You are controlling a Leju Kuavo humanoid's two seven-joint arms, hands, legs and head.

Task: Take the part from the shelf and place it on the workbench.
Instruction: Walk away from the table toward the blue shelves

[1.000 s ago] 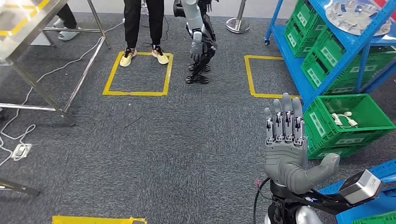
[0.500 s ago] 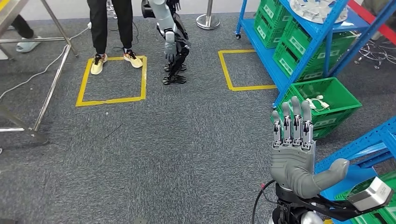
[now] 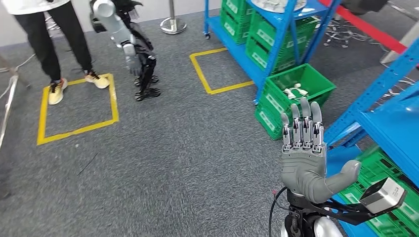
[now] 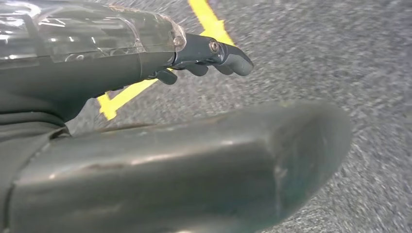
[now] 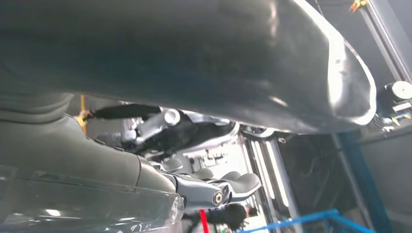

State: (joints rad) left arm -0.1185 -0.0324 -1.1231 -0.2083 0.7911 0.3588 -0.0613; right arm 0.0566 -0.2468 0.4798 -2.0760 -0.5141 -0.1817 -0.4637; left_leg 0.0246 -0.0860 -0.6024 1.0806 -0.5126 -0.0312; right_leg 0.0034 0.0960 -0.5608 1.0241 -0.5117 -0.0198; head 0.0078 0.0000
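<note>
My right hand (image 3: 302,158) is raised low in the head view, palm flat, fingers straight and apart, thumb out to the side, holding nothing. The right wrist view shows the same hand (image 5: 170,63) with its fingers (image 5: 233,184) stretched out and bare. A silvery round part (image 3: 277,4) lies on top of the blue shelf (image 3: 291,29) far ahead at the upper edge. In the left wrist view my left hand (image 4: 184,160) hangs over grey carpet, its fingers (image 4: 218,56) loosely extended with nothing in them.
Green crates (image 3: 269,52) fill the blue shelf, and one crate (image 3: 296,89) on the floor holds white pieces. A second blue rack (image 3: 390,118) stands close on my right. Another robot (image 3: 136,54) and a person (image 3: 44,39) stand by yellow floor squares (image 3: 74,106).
The camera has turned right: person, other robot and yellow squares slid left, the metal table almost left the picture, and the blue racks came closer. My right hand stays raised and empty.
</note>
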